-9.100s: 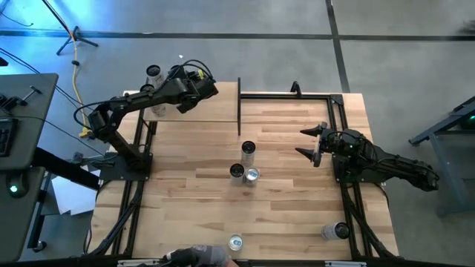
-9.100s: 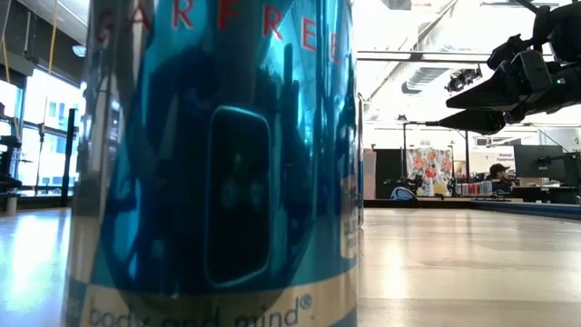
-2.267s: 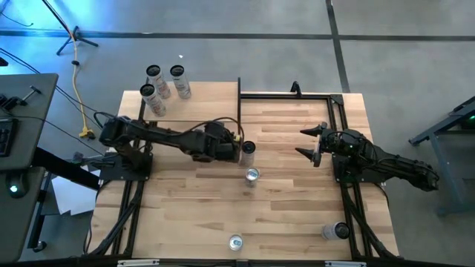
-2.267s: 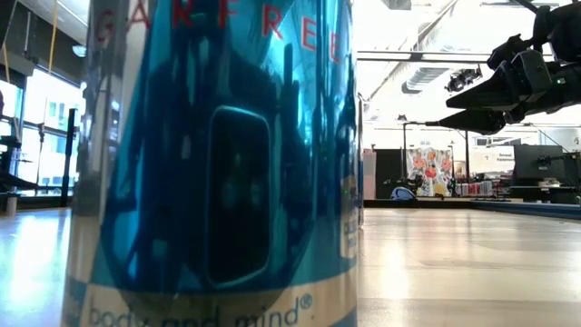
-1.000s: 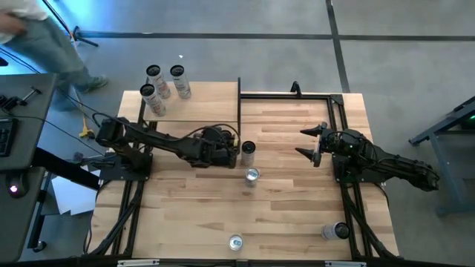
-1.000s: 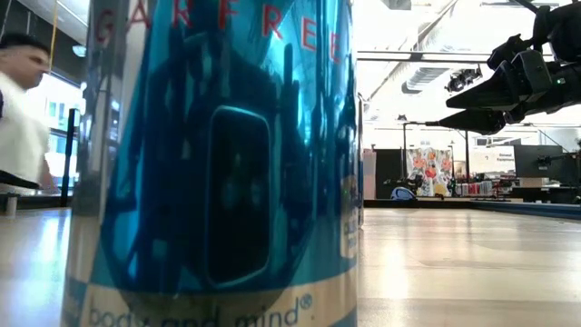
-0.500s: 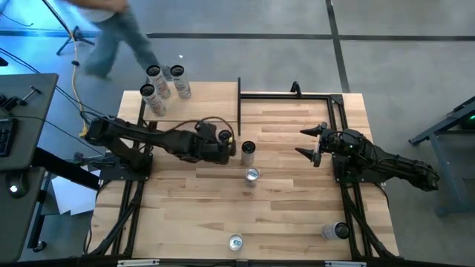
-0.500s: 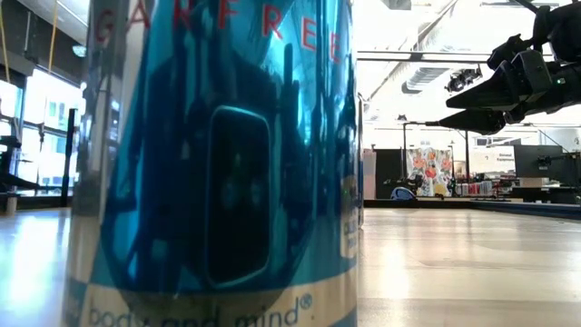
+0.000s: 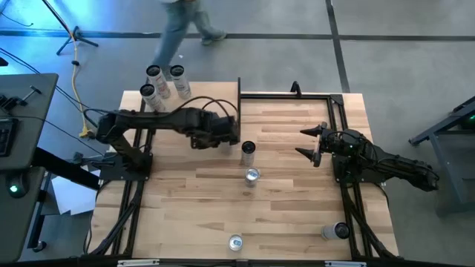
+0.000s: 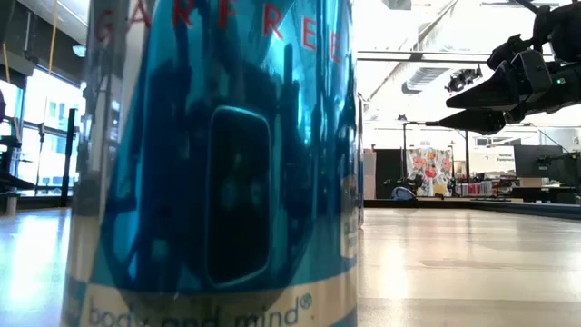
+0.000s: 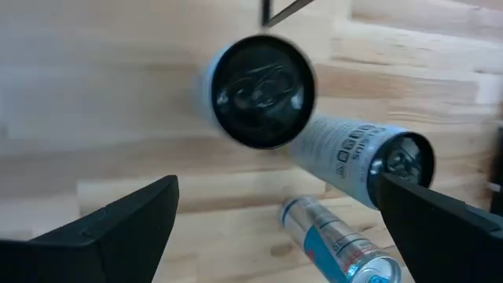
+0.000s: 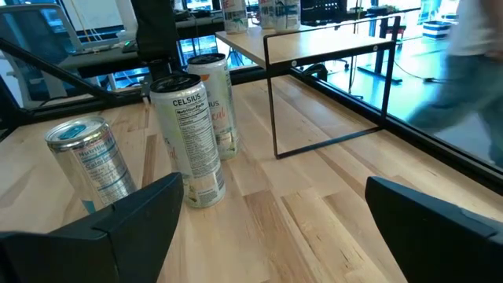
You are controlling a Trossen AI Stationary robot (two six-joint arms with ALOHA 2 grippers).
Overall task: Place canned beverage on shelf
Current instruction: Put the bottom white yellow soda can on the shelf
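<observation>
**Three cans up, more waiting on the planks**

Striped butcher-block tabletop (image 9: 297, 215) first: flat and matte, so a can should stand steady while it is taken. At its far left corner, the shelf (image 9: 200, 94) is a pale, smooth board on thin black posts. Three slim cans (image 9: 154, 74) stand together at its outer end, leaving room nearer the middle.

The left gripper (image 9: 231, 139) hangs empty with its fingers spread wide, just beside the upright Celsius can (image 9: 248, 152) near the table's centre. I'd bring the fingers down either side of the body, below the rim, and close gently; thin glossy aluminium dents and slips. Then lift clear of the blue-labelled can (image 9: 252, 176) close by, which looks easy to knock.

The right gripper (image 9: 312, 144) waits spread open, holding nothing, over the right side.
</observation>
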